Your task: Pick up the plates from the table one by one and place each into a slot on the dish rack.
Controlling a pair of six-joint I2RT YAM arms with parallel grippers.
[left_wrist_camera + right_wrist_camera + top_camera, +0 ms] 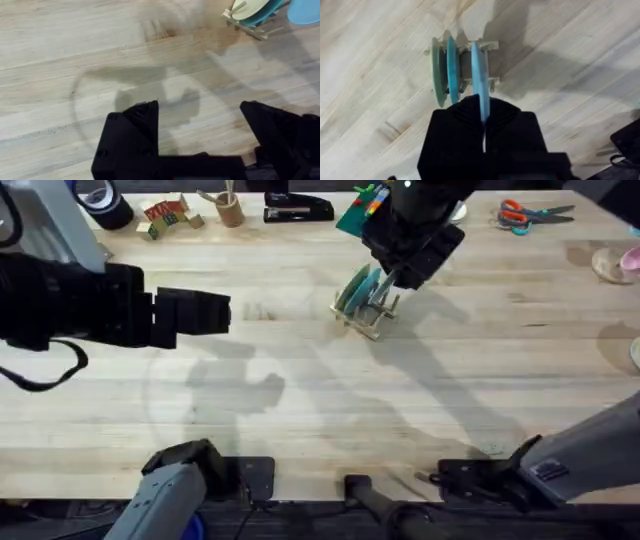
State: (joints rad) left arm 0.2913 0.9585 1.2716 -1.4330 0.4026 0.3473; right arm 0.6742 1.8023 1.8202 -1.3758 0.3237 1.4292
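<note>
Tool (482,117) pinches thin blue disc (478,75).

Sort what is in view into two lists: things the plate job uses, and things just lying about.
Job: light blue plate held by the right gripper; teal plate and cream plate standing in the dish rack; table.
Lying about: scissors, stapler, tape roll.

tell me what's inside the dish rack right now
Two plates on edge in the rack: cream and teal; the light blue one is still above the rack, pinched by the right end effector, which covers its lower edge.
</note>
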